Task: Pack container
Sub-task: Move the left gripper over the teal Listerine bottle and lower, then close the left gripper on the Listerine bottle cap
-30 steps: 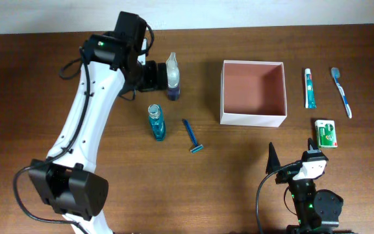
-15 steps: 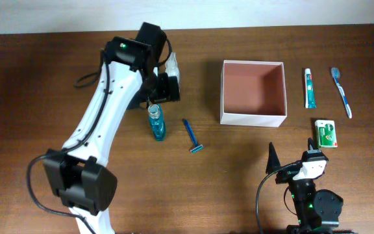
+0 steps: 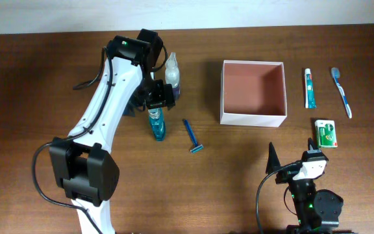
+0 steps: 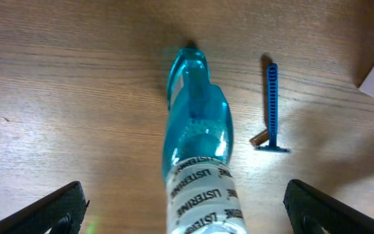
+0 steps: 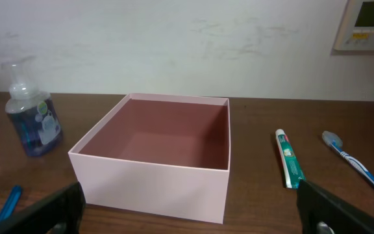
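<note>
The left claw had swung from the soap pump to hover spread wide over the mouthwash bottle, suggesting a first pick; the container sat empty right of it.

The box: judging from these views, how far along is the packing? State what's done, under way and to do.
Done: nothing; the box is empty. Under way: the left claw hangs open over the mouthwash bottle, not gripping it. To do: that bottle, the razor, pump bottle, toothpaste, toothbrush and green packet lie outside the box; the right claw sits open.
</note>
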Robot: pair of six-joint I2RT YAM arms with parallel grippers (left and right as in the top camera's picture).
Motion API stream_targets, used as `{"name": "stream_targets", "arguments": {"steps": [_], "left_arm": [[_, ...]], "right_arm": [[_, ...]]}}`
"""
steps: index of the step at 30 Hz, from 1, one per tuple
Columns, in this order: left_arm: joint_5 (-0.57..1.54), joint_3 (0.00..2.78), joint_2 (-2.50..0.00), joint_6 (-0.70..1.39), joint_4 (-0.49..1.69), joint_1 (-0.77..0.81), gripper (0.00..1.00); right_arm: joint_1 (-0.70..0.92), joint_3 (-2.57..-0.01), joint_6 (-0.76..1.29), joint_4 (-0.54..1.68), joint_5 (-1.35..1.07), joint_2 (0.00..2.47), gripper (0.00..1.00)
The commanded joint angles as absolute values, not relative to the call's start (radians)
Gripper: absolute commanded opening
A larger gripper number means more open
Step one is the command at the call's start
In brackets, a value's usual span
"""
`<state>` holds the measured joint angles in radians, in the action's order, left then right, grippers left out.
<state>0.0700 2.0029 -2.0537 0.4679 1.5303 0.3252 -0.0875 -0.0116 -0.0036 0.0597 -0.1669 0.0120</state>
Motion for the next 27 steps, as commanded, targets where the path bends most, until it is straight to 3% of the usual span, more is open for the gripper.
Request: {"name": "stream_targets", "arguments": {"steps": [1,11,27], "left_arm": [[0.090,2.010,-2.098,0.454,1.535,0.334,0.99],[0.089,2.009,-2.151,0.338,1.546,0.337,0.99],[0.108,2.009,-2.151,0.336,1.523,0.337,0.99]], "right_arm": [[-0.079,-0.006,-0.003,0.064,-0.162,0.004,0.99],[-0.079,-0.006,-0.003,0.064,-0.162,0.004,0.99],[-0.079,-0.006,-0.003,0.064,-0.162,0.004,0.99]]}}
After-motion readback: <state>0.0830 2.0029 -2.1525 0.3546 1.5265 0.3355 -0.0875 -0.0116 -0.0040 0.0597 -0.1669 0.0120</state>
